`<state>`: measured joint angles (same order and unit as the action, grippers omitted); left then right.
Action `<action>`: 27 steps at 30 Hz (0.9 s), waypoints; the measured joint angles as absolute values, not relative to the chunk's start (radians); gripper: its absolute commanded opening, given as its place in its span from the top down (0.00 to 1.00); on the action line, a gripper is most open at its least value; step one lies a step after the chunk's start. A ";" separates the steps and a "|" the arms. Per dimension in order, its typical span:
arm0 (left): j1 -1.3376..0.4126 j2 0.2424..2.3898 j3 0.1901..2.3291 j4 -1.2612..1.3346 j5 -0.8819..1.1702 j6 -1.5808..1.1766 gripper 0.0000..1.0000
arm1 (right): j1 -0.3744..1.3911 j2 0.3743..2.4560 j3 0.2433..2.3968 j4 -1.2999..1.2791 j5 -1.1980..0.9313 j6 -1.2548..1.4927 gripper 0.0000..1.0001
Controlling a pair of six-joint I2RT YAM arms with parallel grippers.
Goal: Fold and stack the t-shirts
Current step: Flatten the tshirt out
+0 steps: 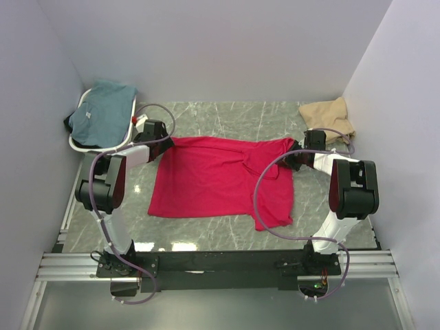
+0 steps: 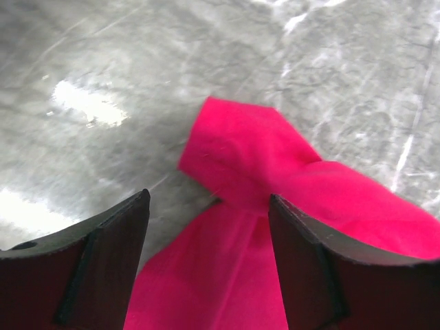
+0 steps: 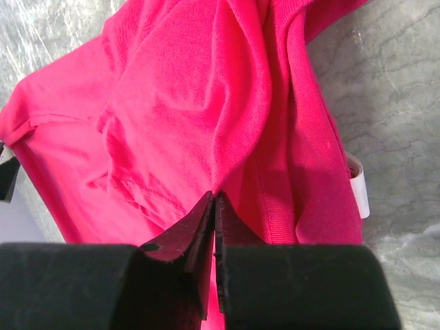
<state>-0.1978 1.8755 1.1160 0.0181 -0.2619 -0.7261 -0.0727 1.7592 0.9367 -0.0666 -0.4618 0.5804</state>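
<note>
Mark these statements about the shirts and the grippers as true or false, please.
1. The red t-shirt lies on the table. True.
2. The right gripper is open. False: it is shut on the red t-shirt's cloth.
3. The teal t-shirt lies in the white basket. True.
4. The tan t-shirt is stacked on the red t-shirt. False: it lies apart, at the table's far right corner.
5. The left gripper grips the teal t-shirt. False: it is open, over a corner of the red t-shirt.
</note>
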 measured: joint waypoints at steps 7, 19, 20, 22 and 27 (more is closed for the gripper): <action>-0.197 1.871 1.086 0.023 -0.286 -0.743 0.37 | -0.073 1.759 0.937 -0.067 -0.464 0.578 0.91; -0.195 1.917 1.109 0.089 -0.308 -0.772 0.26 | -0.073 1.759 0.937 -0.067 -0.466 0.574 0.91; -0.194 1.917 1.109 0.092 -0.311 -0.772 0.24 | -0.073 1.759 0.937 -0.067 -0.466 0.574 0.91; -0.193 1.917 1.108 0.101 -0.313 -0.773 0.19 | -0.073 1.759 0.937 -0.067 -0.466 0.574 0.91; -0.189 1.897 1.085 0.130 -0.312 -0.785 0.23 | -0.073 1.759 0.937 -0.067 -0.466 0.570 0.91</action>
